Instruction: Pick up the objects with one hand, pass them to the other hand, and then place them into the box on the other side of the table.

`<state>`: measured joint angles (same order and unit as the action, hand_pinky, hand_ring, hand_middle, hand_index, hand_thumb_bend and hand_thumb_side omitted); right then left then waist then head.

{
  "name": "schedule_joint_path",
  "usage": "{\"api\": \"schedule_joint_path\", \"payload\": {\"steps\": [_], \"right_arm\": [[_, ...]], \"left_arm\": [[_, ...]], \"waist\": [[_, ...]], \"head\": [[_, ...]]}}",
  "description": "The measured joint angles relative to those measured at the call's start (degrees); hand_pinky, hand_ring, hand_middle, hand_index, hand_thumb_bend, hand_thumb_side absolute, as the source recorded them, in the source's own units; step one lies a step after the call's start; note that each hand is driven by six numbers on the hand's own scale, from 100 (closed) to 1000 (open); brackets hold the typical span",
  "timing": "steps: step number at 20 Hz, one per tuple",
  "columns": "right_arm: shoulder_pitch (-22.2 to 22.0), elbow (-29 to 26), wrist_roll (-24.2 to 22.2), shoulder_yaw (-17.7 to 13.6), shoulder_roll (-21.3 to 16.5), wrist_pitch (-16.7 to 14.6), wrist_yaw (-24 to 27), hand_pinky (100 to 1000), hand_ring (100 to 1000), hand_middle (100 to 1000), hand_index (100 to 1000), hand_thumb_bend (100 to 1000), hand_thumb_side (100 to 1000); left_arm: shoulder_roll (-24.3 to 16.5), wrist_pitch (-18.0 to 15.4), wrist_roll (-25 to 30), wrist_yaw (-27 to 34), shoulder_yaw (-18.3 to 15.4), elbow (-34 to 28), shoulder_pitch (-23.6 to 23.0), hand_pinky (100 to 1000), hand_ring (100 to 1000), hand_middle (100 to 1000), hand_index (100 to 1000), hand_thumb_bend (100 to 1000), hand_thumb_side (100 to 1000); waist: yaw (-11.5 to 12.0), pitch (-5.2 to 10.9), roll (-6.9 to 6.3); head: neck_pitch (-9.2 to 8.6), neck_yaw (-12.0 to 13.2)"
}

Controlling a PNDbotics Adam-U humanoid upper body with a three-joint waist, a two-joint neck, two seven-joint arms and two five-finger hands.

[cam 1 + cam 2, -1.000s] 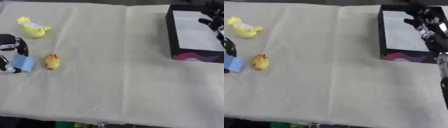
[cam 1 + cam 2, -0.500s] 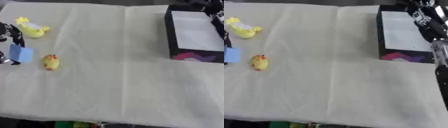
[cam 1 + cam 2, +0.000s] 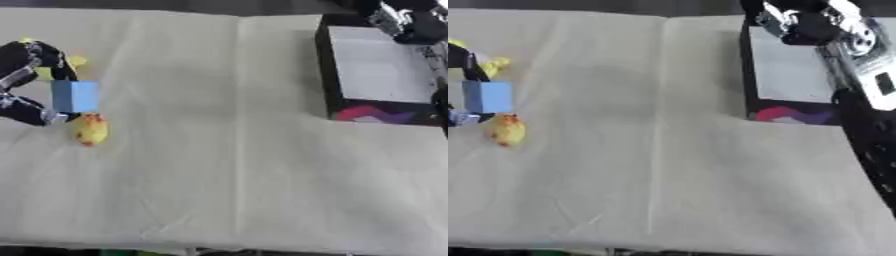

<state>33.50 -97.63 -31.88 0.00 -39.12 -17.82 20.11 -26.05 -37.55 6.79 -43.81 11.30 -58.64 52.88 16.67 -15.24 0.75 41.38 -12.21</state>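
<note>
One blue block (image 3: pixel 74 96) pinched in left robot hand (image 3: pixel 26 80), far left of the box (image 3: pixel 382 75). Could slip at handoff. Right robot hand (image 3: pixel 811 25) open above box, empty.

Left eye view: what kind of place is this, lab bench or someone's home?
Most likely a lab or data-collection bench, not a home. A plain cream cloth covers the table, on it only toy props: a blue block pinched in the left hand, two yellow toys, and one black box.
</note>
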Motion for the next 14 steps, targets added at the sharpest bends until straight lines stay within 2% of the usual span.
{"api": "schedule_joint_path", "payload": {"steps": [3, 7, 10, 14], "right_arm": [[1.98, 0.52, -1.31, 2.01, -0.53, -1.56, -1.19, 914, 1000, 1000, 1000, 100, 402], [7.52, 3.02, -3.87, 6.89, -0.53, -4.55, -3.74, 905, 1000, 1000, 1000, 100, 205], [11.76, 6.34, -4.51, 10.45, 0.02, -7.06, -6.03, 901, 1000, 991, 1000, 100, 106], [16.53, 11.61, -3.88, 13.79, 2.15, -9.78, -9.64, 894, 1000, 974, 1000, 100, 100]], "left_arm": [[1.42, 0.63, -0.54, 1.89, -0.73, -1.60, -0.87, 642, 427, 371, 438, 297, 100], [5.45, 2.17, -1.96, 5.05, -0.99, -3.88, -2.30, 641, 413, 365, 436, 242, 100], [7.40, 3.49, -1.45, 7.53, -0.98, -4.94, -3.17, 643, 406, 364, 436, 217, 100], [9.61, 5.36, 0.07, 9.94, -1.03, -6.77, -4.35, 643, 392, 356, 431, 167, 100]], "waist": [[0.18, 0.20, 0.31], [0.21, 0.35, 0.31], [-0.18, 0.35, 0.38], [-0.36, 0.36, 0.50]], "head": [[0.00, -1.05], [0.05, -2.57], [0.18, -3.10], [0.33, -3.43]]}}
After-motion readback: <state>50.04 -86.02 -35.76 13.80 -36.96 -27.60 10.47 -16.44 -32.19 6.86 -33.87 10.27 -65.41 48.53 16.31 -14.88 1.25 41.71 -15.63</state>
